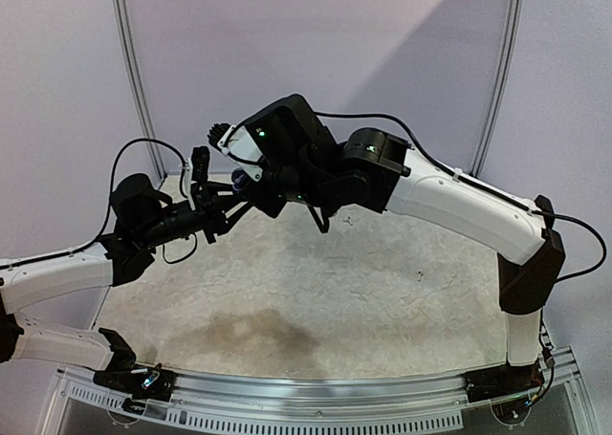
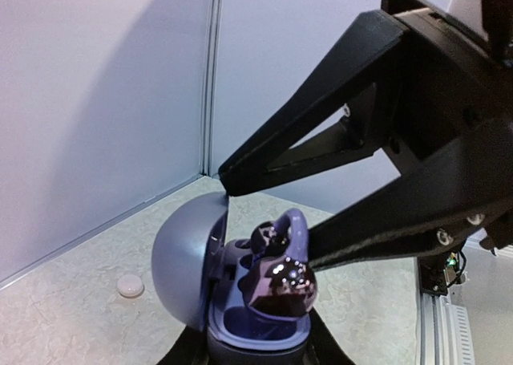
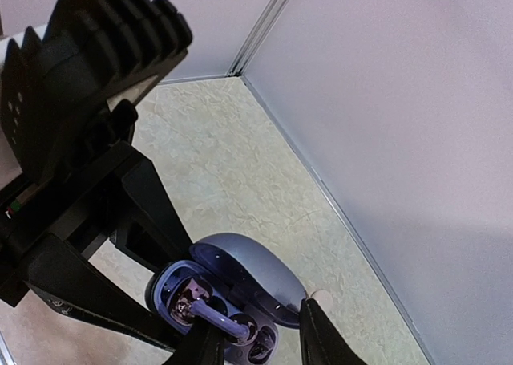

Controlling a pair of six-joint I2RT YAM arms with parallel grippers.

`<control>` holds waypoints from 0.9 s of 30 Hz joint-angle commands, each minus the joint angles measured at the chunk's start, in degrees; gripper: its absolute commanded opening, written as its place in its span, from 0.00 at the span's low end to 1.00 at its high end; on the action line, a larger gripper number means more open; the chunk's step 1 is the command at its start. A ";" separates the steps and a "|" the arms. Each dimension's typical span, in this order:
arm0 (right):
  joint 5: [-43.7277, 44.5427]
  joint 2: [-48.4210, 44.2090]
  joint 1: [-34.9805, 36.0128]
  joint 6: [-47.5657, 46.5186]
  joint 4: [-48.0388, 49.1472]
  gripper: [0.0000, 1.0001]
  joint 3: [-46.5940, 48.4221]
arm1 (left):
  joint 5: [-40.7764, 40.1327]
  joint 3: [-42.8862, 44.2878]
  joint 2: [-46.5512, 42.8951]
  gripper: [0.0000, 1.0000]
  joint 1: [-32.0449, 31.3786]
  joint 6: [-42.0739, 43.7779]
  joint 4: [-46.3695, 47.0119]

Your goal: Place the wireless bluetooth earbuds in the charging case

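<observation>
The open lilac charging case is held off the table at the back left, its lid swung aside. My left gripper is shut on the case's base. A glossy dark earbud with a lilac ear hook lies tilted on the case's tray, not sunk into a well. My right gripper hangs over the case, open, one finger beside the earbud and the other by the lid's edge. In the top view the grippers meet around the case, mostly hidden.
A small white round thing lies on the mottled table just past the lid. Two grey walls meet in a corner close behind the case. The right arm's black body fills the space above it.
</observation>
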 commanded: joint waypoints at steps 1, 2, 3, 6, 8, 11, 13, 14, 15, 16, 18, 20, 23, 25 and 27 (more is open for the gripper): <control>-4.66 0.64 0.33 0.73 -6.92 0.29 -0.87 | -0.14 1.39 -2.30 0.00 -0.26 0.99 7.37; -4.50 0.70 0.36 0.83 -7.13 0.28 -0.85 | -0.19 1.40 -2.27 0.00 -0.26 1.04 7.47; -4.31 0.70 0.36 0.90 -7.36 0.28 -0.83 | -0.19 1.40 -2.34 0.00 -0.29 1.22 7.56; -4.15 0.75 0.28 1.21 -7.87 0.26 -0.75 | 1.78 1.30 -2.52 0.00 -0.41 4.34 8.10; -4.28 0.91 0.38 1.07 -7.75 0.23 -0.47 | 2.35 1.52 -2.34 0.00 -0.44 5.99 8.00; -4.94 1.52 0.33 0.45 -8.38 0.23 0.40 | 2.77 1.80 -2.09 0.00 -0.44 8.62 7.66; -6.26 1.84 0.33 0.08 -9.32 0.23 0.66 | 3.57 1.99 -2.09 0.00 -0.44 10.26 7.31; -7.16 1.85 0.35 -0.04 -9.84 0.23 0.66 | 3.90 2.06 -2.08 0.00 -0.44 11.38 7.13; -7.99 1.65 0.28 -0.23 -10.40 0.23 0.66 | 4.27 2.17 -2.09 0.00 -0.40 12.34 6.70; -8.62 1.56 0.40 -0.40 -10.80 0.23 0.66 | 4.50 2.19 -2.06 0.00 -0.36 13.32 6.30; -9.14 1.35 0.40 -1.03 -11.19 0.23 0.66 | 5.91 2.35 -2.06 0.00 -0.35 15.62 5.77; -9.68 1.44 0.39 -1.85 -11.07 0.23 0.74 | 6.47 2.45 -1.86 0.00 -0.35 16.47 5.77; -8.31 2.04 0.41 -2.12 -10.88 0.23 1.37 | 7.14 2.33 -2.03 0.00 -0.40 16.22 6.41; -7.07 2.34 0.39 -1.83 -10.72 0.23 1.45 | 7.19 2.20 -2.17 0.00 -0.44 16.22 6.43; -6.06 2.74 0.38 -1.52 -10.86 0.22 1.58 | 7.10 2.11 -2.34 0.00 -0.44 16.74 6.03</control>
